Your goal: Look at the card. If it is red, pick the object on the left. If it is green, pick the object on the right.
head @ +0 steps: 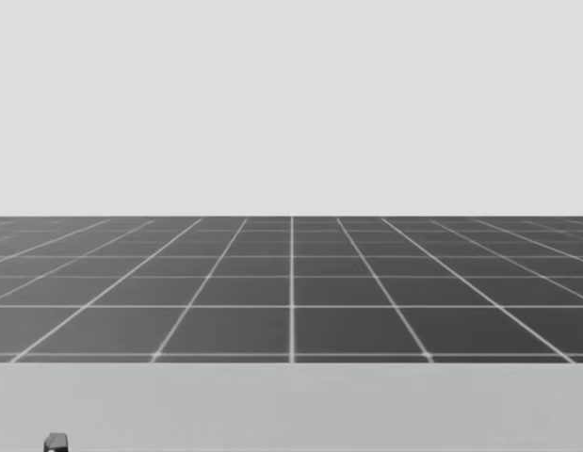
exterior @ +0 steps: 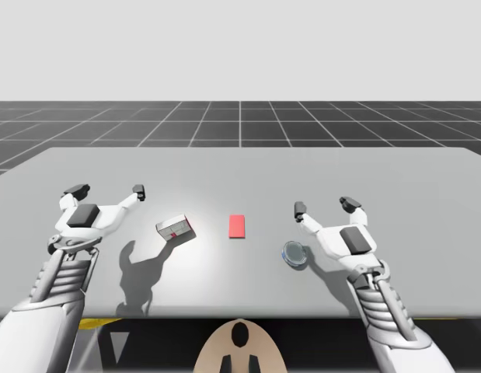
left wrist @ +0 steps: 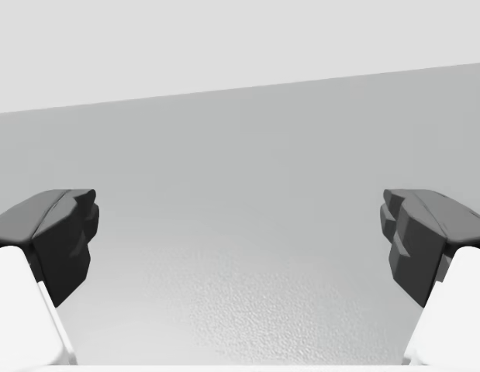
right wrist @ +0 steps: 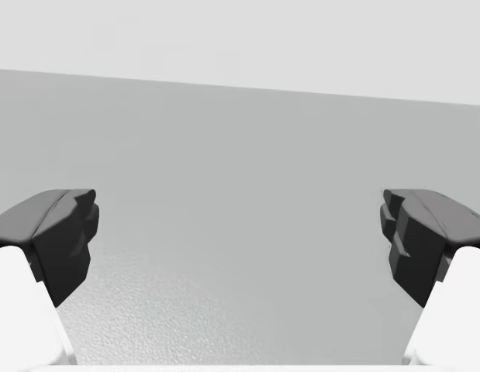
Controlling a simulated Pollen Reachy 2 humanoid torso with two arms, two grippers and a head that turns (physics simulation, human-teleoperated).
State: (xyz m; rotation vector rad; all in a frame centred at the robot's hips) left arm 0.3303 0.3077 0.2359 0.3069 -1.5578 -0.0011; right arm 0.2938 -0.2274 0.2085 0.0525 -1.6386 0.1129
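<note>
In the high view the red card (exterior: 237, 226) lies near the white box (exterior: 176, 229), on its right, so the left end effector (exterior: 106, 189), wide open and empty, should square up over that box. Each wrist view shows fingers (left wrist: 65, 232) spread above bare table (left wrist: 247, 194); the right end effector (right wrist: 240, 221) holds nothing.

**Bright, even simulated light on a pale grey counter**

High view: the counter (exterior: 426, 179) is evenly lit, with a whiter pool of light (exterior: 224, 260) near its front middle. My left arm (exterior: 65, 272) casts a soft dark shadow (exterior: 139, 276) to its right, and a smaller shadow lies beside my right arm (exterior: 364, 272). The background is flat pale grey above a dark gridded floor (exterior: 240, 124). Left wrist view: the counter is brightest and finely grained just ahead of the left end effector (left wrist: 240, 232), and a duller grey farther off.
</note>
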